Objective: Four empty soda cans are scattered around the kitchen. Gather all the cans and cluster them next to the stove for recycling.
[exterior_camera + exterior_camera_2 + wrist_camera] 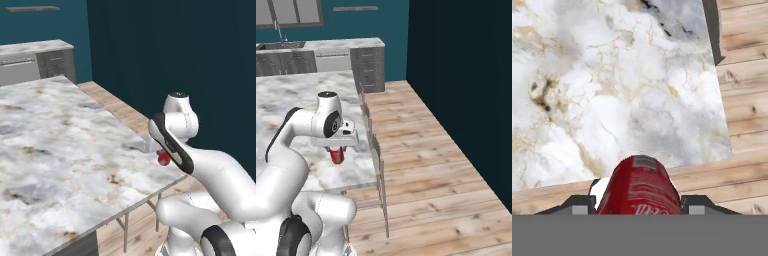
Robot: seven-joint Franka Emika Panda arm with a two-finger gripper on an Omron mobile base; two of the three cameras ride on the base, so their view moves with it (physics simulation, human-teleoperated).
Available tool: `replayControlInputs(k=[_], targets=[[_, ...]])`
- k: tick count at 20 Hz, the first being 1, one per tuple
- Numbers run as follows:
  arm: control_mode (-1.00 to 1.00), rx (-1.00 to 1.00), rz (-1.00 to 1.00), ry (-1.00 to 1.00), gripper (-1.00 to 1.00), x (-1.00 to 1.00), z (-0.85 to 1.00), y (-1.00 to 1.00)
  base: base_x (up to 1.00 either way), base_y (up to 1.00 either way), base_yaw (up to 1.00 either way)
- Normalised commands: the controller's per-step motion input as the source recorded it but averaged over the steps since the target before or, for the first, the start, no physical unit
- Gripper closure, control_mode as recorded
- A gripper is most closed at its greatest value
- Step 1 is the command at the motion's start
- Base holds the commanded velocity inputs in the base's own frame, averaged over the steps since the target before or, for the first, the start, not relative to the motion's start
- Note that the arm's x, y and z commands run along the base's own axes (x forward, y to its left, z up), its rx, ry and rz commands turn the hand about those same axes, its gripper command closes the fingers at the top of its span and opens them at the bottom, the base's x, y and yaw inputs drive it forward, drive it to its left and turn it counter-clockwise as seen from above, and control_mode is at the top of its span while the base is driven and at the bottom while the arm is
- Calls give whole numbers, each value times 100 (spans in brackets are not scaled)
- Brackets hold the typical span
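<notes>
1. The gripper (640, 202) is closed tight around a red soda can (641, 187). In the hand view the can sits at the bottom middle of the picture, with one dark finger tip (579, 204) on its left side and the other on its right.
2. In the right base view the soda can (337, 155) hangs down under the white hand, at the left of the picture a little below the middle. It is held up in the air above the marble counter (301, 95), near the counter's corner.
3. In the left base view only a bit of the soda can (163, 158) peeks out. It is right of the middle of the picture, mostly hidden behind the arm's dark-edged link.
4. The marble counter (60, 145) is white with grey and brown marks. It fills the left side of the left base view.
5. A wooden floor (421, 165) runs along the right side of the right base view, next to a dark blue wall (461, 65).
6. At the top left of the right base view there are grey cabinets (368, 67) under a second counter, with a tap (278, 31) above them.
7. In the hand view the counter's corner points to the lower right, with the wooden floor past its edges.
</notes>
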Motion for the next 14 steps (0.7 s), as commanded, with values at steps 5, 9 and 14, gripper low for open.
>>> replayControlInputs(k=[5,9,14], targets=[[-100,1,-6,-1,100,-39,20,-15,0,0,0],[-100,0,-3,0,100,-16,1,-4,0,0,0],[-100,0,0,0,100,-10,0,-14,0,0,0]])
